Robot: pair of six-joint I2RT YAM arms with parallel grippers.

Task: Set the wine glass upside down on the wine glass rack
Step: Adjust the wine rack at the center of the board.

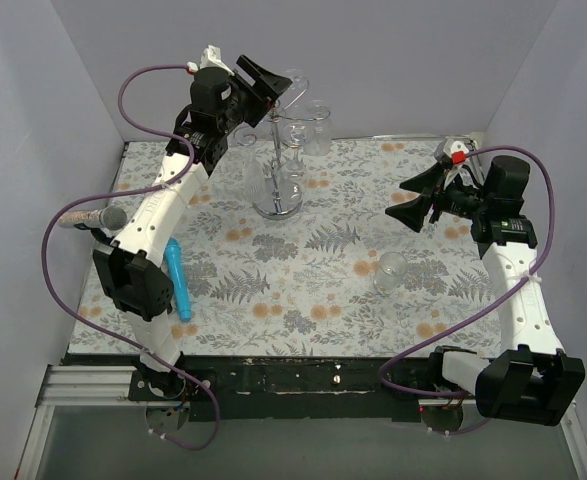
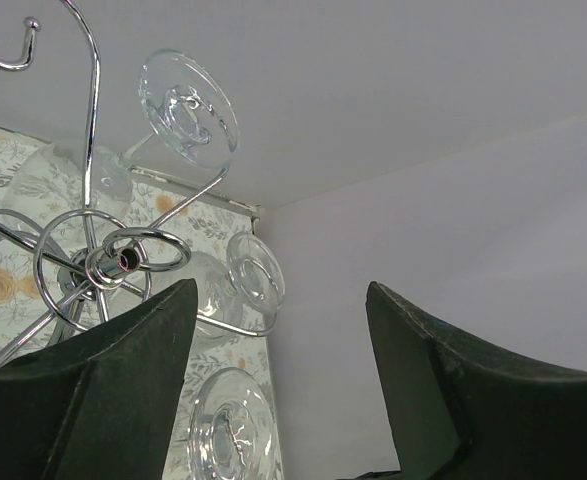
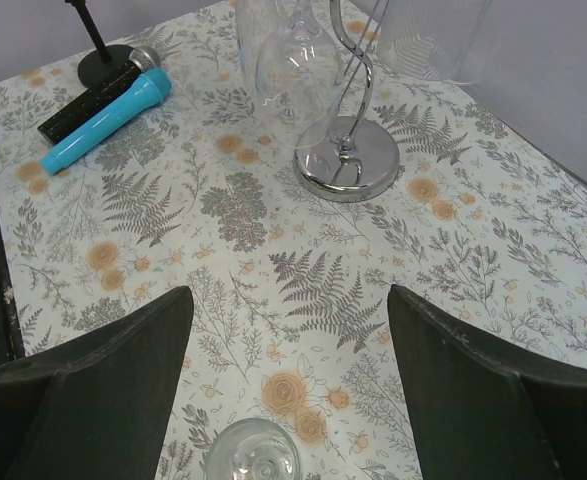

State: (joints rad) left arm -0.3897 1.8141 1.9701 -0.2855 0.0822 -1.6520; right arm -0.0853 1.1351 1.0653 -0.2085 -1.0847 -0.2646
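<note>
1. Top view: the rack (image 1: 277, 152) stands on the far middle of the counter (image 1: 313, 285), with hanging glasses (image 1: 317, 128) upside down on its arms. The left gripper (image 1: 281, 90) is raised just beside the rack's top, wide open and empty. The right gripper (image 1: 397, 199) hovers to the right, also open and empty. A loose glass (image 1: 391, 271) stands on the counter near it. A blue microphone (image 1: 178, 280) lies at the left.
2. Left wrist view: the left gripper (image 2: 280, 290) gapes, holding nothing. The rack's (image 2: 108, 262) curled arms carry the hanging glasses (image 2: 188, 105) with their feet up.
3. Right wrist view: the right gripper (image 3: 290, 295) is spread wide above the counter (image 3: 423, 250). The loose glass (image 3: 253, 458) is below it, and the rack (image 3: 348, 165) and the blue microphone (image 3: 108, 120) lie beyond.
</note>
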